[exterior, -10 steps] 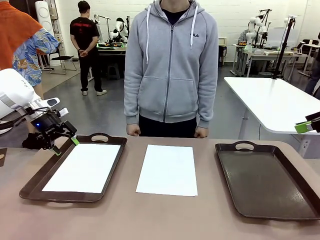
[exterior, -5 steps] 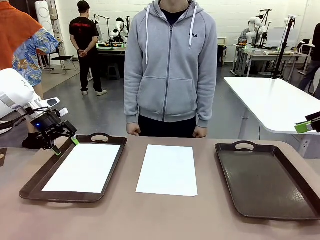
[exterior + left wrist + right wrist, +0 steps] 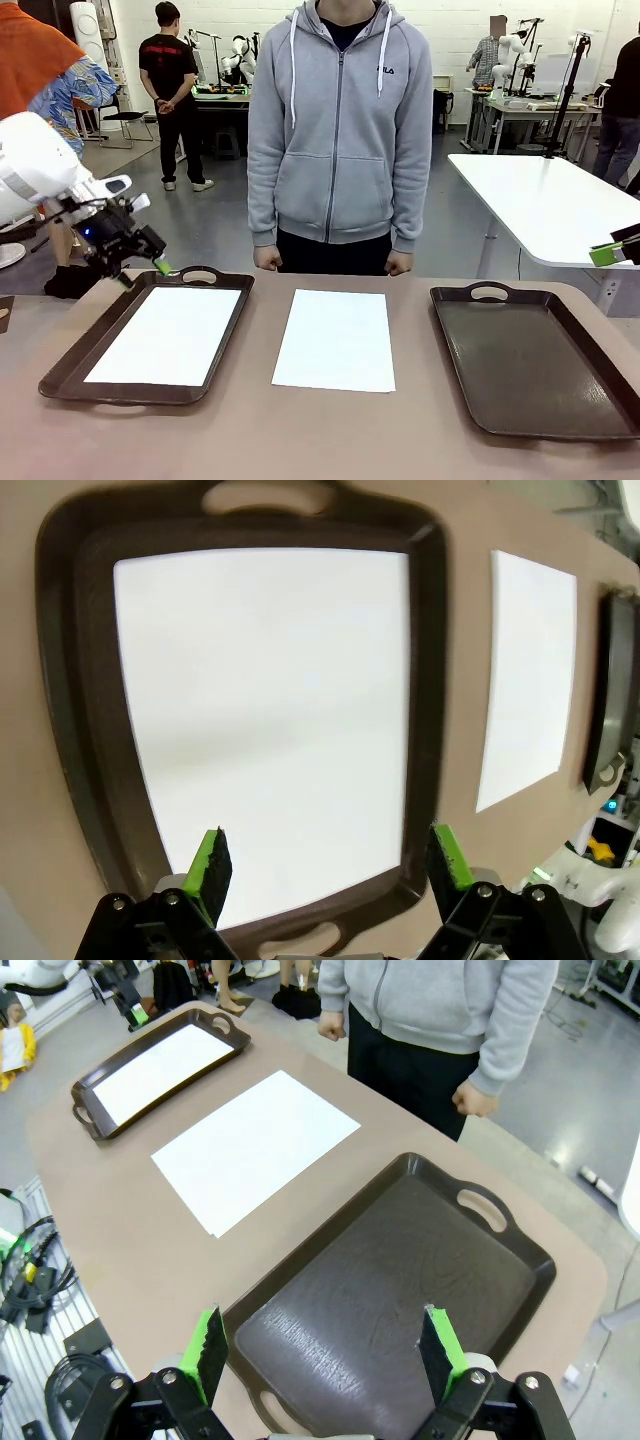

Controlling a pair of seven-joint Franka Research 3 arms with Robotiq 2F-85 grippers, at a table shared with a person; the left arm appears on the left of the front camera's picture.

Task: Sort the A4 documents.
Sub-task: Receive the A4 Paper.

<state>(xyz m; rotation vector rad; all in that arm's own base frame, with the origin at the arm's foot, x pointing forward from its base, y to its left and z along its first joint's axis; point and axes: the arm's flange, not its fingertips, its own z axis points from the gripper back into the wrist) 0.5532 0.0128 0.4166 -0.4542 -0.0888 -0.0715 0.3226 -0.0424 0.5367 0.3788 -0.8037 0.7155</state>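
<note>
At middle left of the front view, the left gripper (image 3: 143,270) hangs by the left tray's (image 3: 60,375) upper corner, fingers spread, holding nothing; the right gripper (image 3: 322,1355), likewise released, hovers over the right tray (image 3: 530,360); one sheet (image 3: 165,334) lies inside the left tray; a second sheet (image 3: 335,338) lies mid-frame on the table (image 3: 300,430), between the trays

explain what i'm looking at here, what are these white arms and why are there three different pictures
Two white robot arms work at a brown table, facing a person in a grey hoodie. The front picture comes from a fixed camera between the arms. The other two come from cameras on the wrists, looking along the left fingers and the right fingers, which have green pads. Both pairs are open and hold nothing. The left tray holds one white A4 sheet; the right tray has no sheet in it. A second sheet lies flat between them.
</note>
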